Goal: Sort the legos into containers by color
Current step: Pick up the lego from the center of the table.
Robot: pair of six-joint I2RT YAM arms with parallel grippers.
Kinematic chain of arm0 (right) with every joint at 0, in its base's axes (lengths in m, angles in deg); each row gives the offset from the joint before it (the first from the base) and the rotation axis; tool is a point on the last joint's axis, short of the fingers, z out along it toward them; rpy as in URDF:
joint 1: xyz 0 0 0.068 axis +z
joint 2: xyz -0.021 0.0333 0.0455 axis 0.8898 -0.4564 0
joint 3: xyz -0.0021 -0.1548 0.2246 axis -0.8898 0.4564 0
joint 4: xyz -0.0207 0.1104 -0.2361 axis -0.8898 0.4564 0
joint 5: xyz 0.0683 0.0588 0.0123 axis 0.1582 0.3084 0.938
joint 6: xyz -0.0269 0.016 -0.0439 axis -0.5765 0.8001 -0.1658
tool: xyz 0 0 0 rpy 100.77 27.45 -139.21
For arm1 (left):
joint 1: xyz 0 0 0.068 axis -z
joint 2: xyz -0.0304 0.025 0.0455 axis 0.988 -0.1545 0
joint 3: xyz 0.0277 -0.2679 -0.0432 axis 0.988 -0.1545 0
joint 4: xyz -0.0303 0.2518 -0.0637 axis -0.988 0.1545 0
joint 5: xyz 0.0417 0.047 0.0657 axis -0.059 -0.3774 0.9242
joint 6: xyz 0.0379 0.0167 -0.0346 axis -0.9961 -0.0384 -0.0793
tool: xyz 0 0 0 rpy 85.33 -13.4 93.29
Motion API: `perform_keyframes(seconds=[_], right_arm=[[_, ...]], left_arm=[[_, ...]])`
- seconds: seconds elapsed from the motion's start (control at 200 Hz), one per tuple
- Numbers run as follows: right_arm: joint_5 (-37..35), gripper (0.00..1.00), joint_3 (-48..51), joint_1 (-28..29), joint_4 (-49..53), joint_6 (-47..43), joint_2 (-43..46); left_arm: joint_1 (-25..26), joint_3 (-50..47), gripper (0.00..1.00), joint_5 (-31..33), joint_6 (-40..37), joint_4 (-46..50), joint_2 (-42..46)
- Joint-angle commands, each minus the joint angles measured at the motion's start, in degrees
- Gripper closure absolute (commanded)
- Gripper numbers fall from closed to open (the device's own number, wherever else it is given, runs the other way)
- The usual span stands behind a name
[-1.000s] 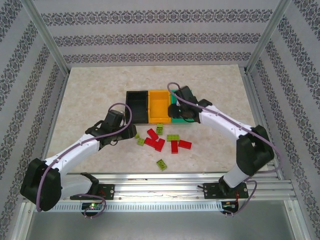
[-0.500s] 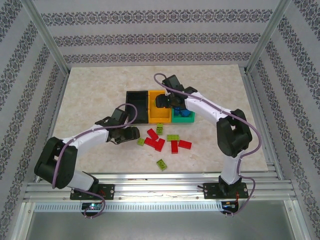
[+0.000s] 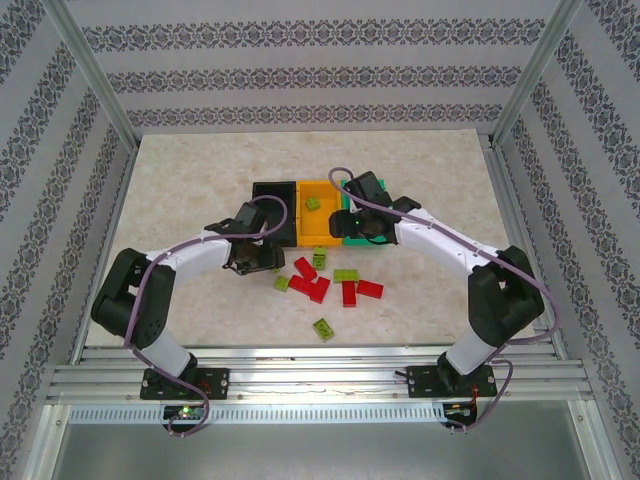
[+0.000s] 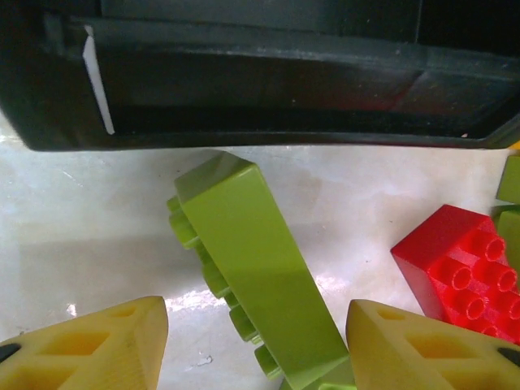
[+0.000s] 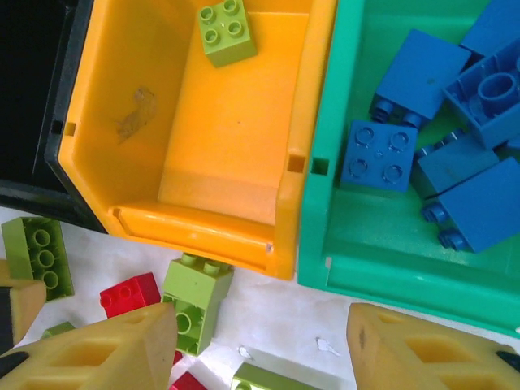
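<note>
Three bins stand in a row: black [image 3: 275, 200], orange [image 3: 322, 228] and green [image 3: 352, 241]. One lime brick [image 3: 313, 204] lies in the orange bin [image 5: 195, 138]. The green bin [image 5: 341, 244] holds several blue bricks [image 5: 378, 154]. Red bricks [image 3: 318, 288] and lime bricks [image 3: 346, 275] lie scattered in front of the bins. My left gripper [image 3: 263, 262] is low at the black bin's front wall [image 4: 244, 89], open around a lime brick [image 4: 260, 268] lying on its side. My right gripper [image 5: 260, 349] is open and empty over the place where the orange and green bins meet.
A red brick [image 4: 463, 272] sits close to the right of the left gripper's fingers. A lime brick [image 5: 195, 301] leans at the orange bin's front wall, with a red brick [image 5: 130, 294] beside it. A single lime brick [image 3: 323, 327] lies nearer the table's front edge.
The right gripper swung over the orange bin and came back toward the green bin; a lime brick now lies in the orange bin. The left gripper moved right, in front of the black bin.
</note>
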Motion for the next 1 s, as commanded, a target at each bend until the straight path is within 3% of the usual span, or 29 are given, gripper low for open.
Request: perform_keyframes(seconds=[0.0,0.095,0.26,0.43,0.625,0.819,0.994], right_arm=[[-1.4,0.42,1.8,0.8,-0.7,1.2,1.9],[-1.5,0.42,2.5,0.8,-0.7,1.4,2.6],[-1.3,0.42,3.4,0.9,-0.5,1.6,2.8],[-2.2,0.42,4.5,1.5,-1.1,2.0,3.3],[-1.9,0.42,4.9,2.0,-1.9,2.5,2.5],[-1.8,0.43,4.9,2.3,-2.7,2.3,2.4],[-1.6,0.43,5.8,2.3,-3.6,2.8,2.9]], left_arm=[[-0.7,2.2,0.41,0.4,-1.8,1.9,-2.5],[-0.6,3.1,0.44,0.4,-2.3,2.0,-4.3],[-0.6,2.4,0.63,2.3,-3.4,2.1,-3.0],[-0.5,-2.0,0.80,2.1,-4.1,0.9,4.0],[-0.4,-7.1,0.93,1.8,-3.4,1.3,15.6],[-0.1,-7.4,0.95,1.8,-2.7,3.1,25.1],[0.4,-3.7,0.95,1.6,-3.2,3.6,26.0]])
